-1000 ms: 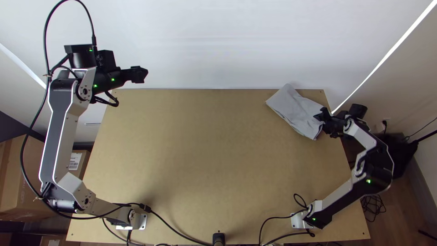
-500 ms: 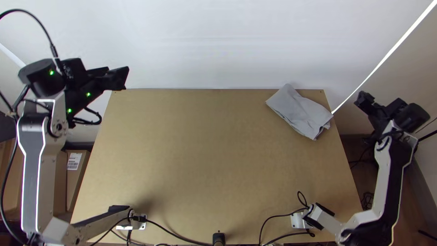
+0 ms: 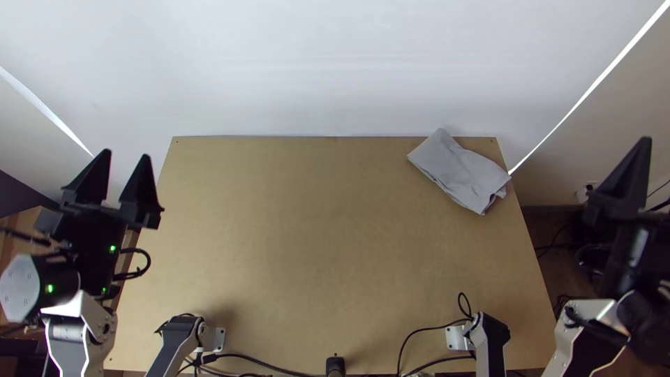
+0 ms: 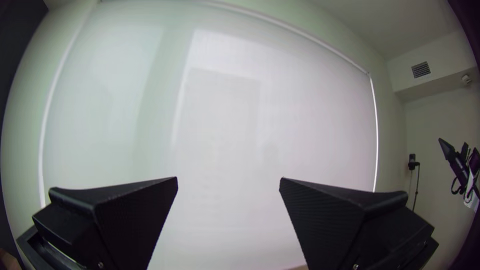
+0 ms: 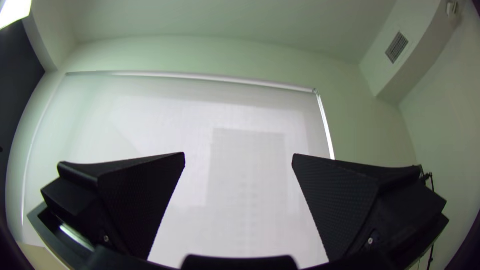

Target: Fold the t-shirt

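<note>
Withdrawing noted — right gripper [image 5: 238, 154], previously at the cloth, now beyond the table's right side; left gripper [image 4: 229, 178] also drawn back; both spread, empty | grey t-shirt [image 3: 457, 171] unmoved, folded compactly at far right corner — folding judged complete | wooden table [image 3: 300, 244] bears it, pale blind [image 4: 225, 125] lowered behind.

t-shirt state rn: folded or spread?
Folded. The t-shirt lies as a small, compact grey bundle with layered edges near the table's far right corner, slightly uneven at one corner. Number of folds: cannot tell.
</note>
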Controlling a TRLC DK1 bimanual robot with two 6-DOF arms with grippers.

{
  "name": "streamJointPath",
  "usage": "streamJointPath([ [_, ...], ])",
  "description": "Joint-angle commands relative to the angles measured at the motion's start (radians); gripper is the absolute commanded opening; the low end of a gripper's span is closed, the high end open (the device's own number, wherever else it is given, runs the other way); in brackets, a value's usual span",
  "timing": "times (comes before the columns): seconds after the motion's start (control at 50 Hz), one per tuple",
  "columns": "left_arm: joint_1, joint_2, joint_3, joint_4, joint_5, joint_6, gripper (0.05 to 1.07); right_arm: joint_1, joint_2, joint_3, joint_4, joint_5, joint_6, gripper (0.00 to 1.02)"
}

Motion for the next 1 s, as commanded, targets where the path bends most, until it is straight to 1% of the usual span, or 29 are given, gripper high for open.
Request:
streamJointPath([
  [0.0, 0.006, -0.101, -0.124, 0.115, -0.044, -0.011, 1.03, 0.019, -0.037, -0.06, 0.037, 0.007, 0.0, 0.98],
  [0.08, 0.007, -0.172, -0.205, 0.192, -0.064, -0.008, 1.03, 0.037, -0.063, -0.072, 0.041, 0.03, 0.005, 0.98],
  [0.12, 0.007, -0.201, -0.237, 0.213, -0.064, -0.008, 1.03, 0.043, -0.078, -0.086, 0.043, 0.042, 0.003, 0.99],
  [0.14, 0.009, -0.216, -0.251, 0.224, -0.066, -0.008, 1.03, 0.045, -0.084, -0.095, 0.049, 0.059, 0.005, 0.99],
  [0.18, 0.009, -0.244, -0.28, 0.241, -0.069, -0.01, 1.03, 0.046, -0.098, -0.115, 0.066, 0.066, 0.008, 0.98],
  [0.34, 0.015, -0.35, -0.402, 0.267, -0.069, -0.008, 1.03, 0.048, -0.157, -0.193, 0.107, 0.066, 0.008, 0.98],
  [0.42, 0.015, -0.386, -0.454, 0.283, -0.069, -0.008, 1.03, 0.059, -0.192, -0.239, 0.107, 0.065, 0.022, 0.99],
  [0.52, 0.015, -0.414, -0.497, 0.284, -0.069, -0.008, 1.03, 0.069, -0.235, -0.324, 0.107, 0.036, 0.017, 0.99],
  [0.62, 0.015, -0.455, -0.553, 0.283, -0.069, -0.004, 1.03, 0.12, -0.302, -0.436, 0.107, 0.031, 0.016, 0.99],
  [0.74, 0.015, -0.544, -0.644, 0.284, -0.07, 0.029, 1.03, 0.181, -0.414, -0.58, 0.104, 0.031, 0.005, 0.99],
  [0.98, 0.026, -0.577, -0.716, 0.258, -0.087, 0.036, 1.03, 0.207, -0.603, -0.81, 0.092, 0.028, -0.006, 0.99],
])
